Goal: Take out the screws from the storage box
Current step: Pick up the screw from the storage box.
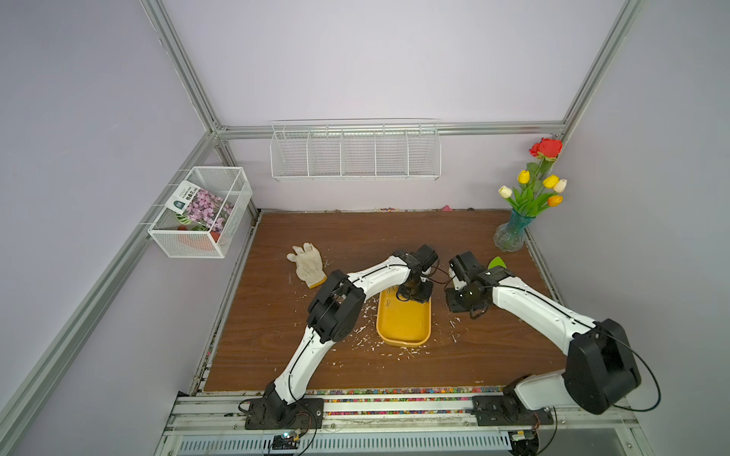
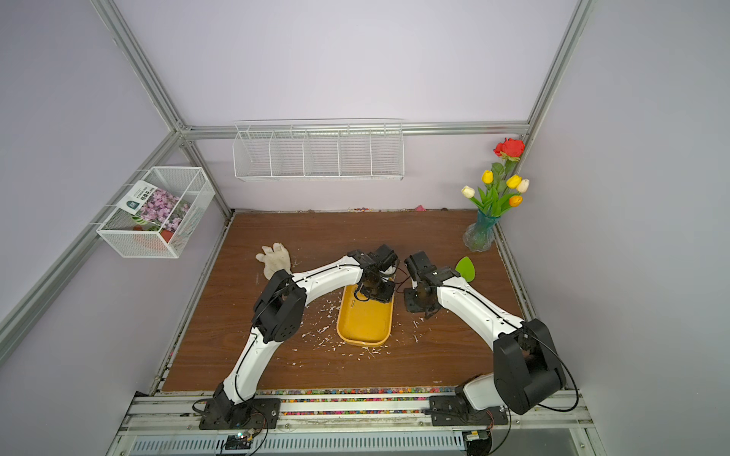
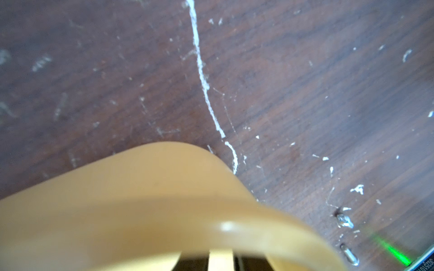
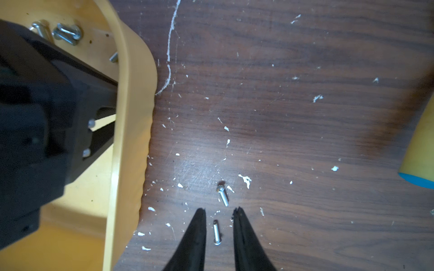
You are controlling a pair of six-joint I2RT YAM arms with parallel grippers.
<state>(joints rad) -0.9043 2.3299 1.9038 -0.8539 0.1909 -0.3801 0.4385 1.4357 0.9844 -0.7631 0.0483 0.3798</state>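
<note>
The yellow-orange storage box (image 1: 403, 329) (image 2: 365, 329) lies mid-table. My left gripper (image 1: 412, 292) reaches down into its far end. In the left wrist view the box's blurred rim (image 3: 164, 187) hides the fingertips, and only a narrow gap shows between the dark fingers (image 3: 195, 264). Several screws (image 4: 68, 32) lie inside the box beside that gripper. My right gripper (image 4: 219, 210) (image 1: 458, 304) hangs low over the wood just right of the box, slightly open. One screw (image 4: 216, 232) lies loose on the table between its fingers, and another (image 4: 223, 196) lies just beyond the tips.
White scraps (image 1: 365, 329) litter the wood around the box. A white glove (image 1: 308, 262) lies to the left, a green leaf shape (image 1: 497, 262) and a vase of flowers (image 1: 511, 233) at the back right. Wire baskets (image 1: 355, 152) hang on the walls.
</note>
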